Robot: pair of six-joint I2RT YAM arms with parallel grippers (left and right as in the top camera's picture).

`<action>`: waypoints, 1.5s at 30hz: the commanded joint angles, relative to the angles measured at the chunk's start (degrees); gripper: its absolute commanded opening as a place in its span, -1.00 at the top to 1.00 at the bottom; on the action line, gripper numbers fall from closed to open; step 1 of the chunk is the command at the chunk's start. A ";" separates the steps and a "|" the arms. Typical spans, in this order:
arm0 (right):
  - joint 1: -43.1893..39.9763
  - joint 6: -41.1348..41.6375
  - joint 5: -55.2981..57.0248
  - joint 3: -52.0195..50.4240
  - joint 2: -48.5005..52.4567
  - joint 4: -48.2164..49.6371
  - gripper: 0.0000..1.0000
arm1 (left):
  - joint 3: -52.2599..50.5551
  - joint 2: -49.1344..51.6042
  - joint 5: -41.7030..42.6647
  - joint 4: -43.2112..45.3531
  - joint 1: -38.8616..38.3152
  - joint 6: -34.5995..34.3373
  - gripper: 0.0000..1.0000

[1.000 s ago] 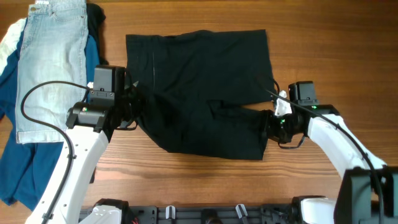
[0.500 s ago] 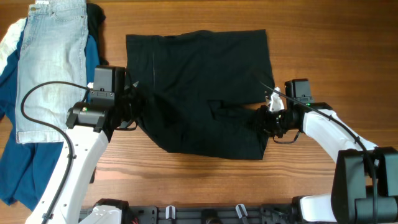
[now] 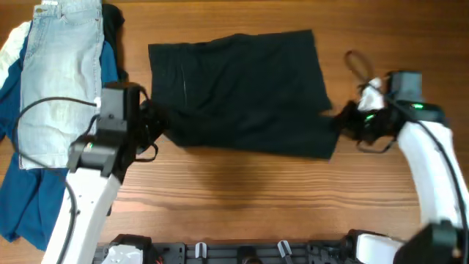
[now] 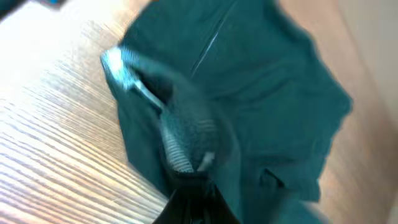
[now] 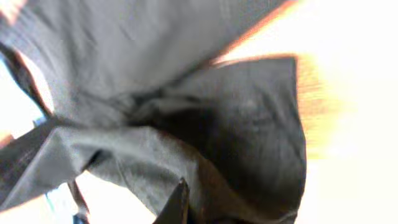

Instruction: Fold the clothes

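Note:
The clothes, a pair of black shorts (image 3: pixel 242 88), lie across the middle of the table with the near part raised and drawn back. My left gripper (image 3: pixel 155 126) is shut on their left edge. In the left wrist view, bunched fabric (image 4: pixel 267 93) with a pale ribbed lining runs into the closed jaws of the left gripper (image 4: pixel 194 180). My right gripper (image 3: pixel 341 121) is shut on the shorts' lower right corner. In the right wrist view, dark cloth (image 5: pixel 249 124) hangs in folds from the right gripper (image 5: pixel 186 208), the view being blurred.
Pale-blue denim shorts (image 3: pixel 58 73) lie at the far left over a deep-blue garment (image 3: pixel 15 183), with a white cloth (image 3: pixel 11 48) beside them. A dark cable loop (image 3: pixel 357 62) on the right arm hangs above the wood.
The right gripper closed on the shorts' corner and moved right and back. The right arm pulled the near edge away from the front, so the shorts now look shorter and wider.

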 commanded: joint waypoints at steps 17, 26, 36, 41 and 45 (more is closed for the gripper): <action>-5.49 -10.14 6.27 20.24 -2.54 2.34 0.92 | 0.96 -12.85 -14.29 -7.87 -0.22 1.55 0.92; 9.99 -16.79 11.26 19.08 9.03 -13.64 0.01 | 0.96 8.15 -11.04 -1.66 -0.22 1.55 0.92; 19.85 -8.09 15.28 2.89 12.39 -5.95 -0.53 | 0.96 9.07 -11.06 -0.81 -0.22 1.62 0.92; 19.96 -7.13 15.19 -0.85 17.53 1.05 -0.53 | 0.96 9.07 -11.06 -0.85 -0.22 1.62 0.92; 19.96 -7.28 15.04 -2.36 19.21 5.51 -0.50 | 0.96 9.07 -11.06 -0.85 -0.22 1.62 0.92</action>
